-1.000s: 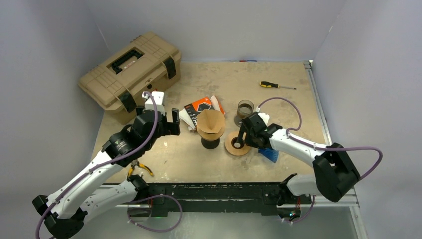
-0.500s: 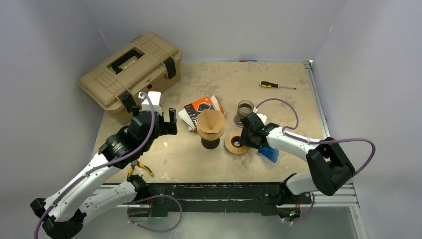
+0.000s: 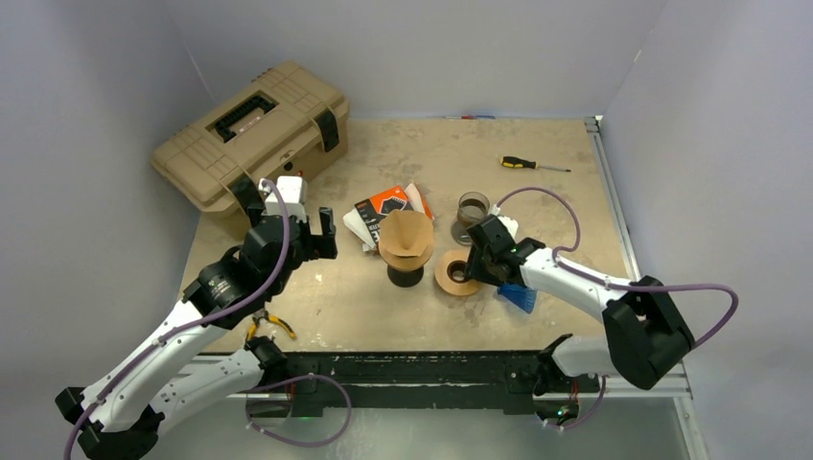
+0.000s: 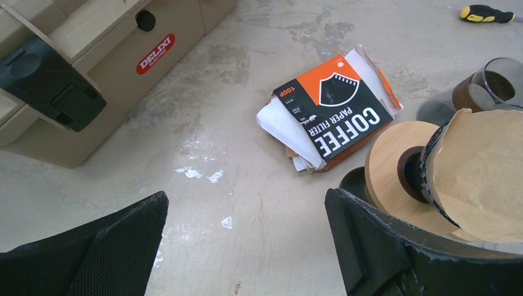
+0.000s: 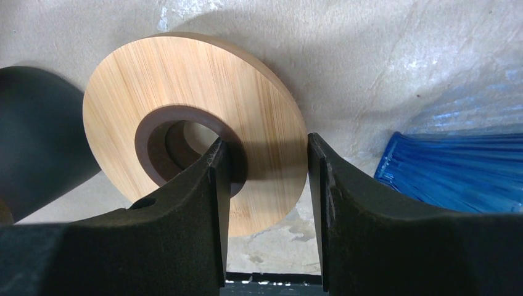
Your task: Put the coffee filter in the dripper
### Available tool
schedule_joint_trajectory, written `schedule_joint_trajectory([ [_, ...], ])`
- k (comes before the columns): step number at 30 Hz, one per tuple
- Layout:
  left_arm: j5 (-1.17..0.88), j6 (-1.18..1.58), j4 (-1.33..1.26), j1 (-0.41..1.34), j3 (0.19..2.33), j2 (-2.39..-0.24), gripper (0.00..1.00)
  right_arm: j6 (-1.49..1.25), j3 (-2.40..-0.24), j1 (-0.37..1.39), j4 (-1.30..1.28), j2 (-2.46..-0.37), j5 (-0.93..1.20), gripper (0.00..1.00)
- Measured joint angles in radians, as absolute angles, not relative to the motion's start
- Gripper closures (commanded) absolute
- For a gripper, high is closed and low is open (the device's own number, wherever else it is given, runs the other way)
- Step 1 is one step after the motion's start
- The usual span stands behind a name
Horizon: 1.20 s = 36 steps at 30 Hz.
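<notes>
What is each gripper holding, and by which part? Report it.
Right gripper pinches the wooden ring across its band, hole to outer rim; left gripper holds nothing.

tan toolbox [image 3: 251, 134] sits far left. right of it lie a filter packet [image 4: 336, 114], glass cup [image 3: 473, 206], wooden ring [image 5: 259, 123], blue brush [image 3: 518, 297] and screwdriver [image 3: 532, 164]; pliers [image 3: 268, 326] lie nearer than it.

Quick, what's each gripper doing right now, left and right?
Left gripper: open, holding nothing.
Right gripper: closed on the round wooden ring with the dark centre collar, one finger in its hole, one outside its rim.
</notes>
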<state>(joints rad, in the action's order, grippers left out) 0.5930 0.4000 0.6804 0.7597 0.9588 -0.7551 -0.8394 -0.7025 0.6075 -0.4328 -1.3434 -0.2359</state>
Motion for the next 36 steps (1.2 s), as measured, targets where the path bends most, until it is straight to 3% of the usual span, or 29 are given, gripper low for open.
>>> schedule_joint_trajectory([
  [18, 0.608, 0.400, 0.683, 0.760, 0.959, -0.756, 0.01, -0.841, -0.785, 0.607, -0.630, -1.084, -0.275, 1.00],
  [36, 0.612, 0.401, 0.683, 0.760, 0.959, -0.765, 0.01, -0.764, -1.095, 0.600, -0.719, -1.129, -0.395, 1.00],
])
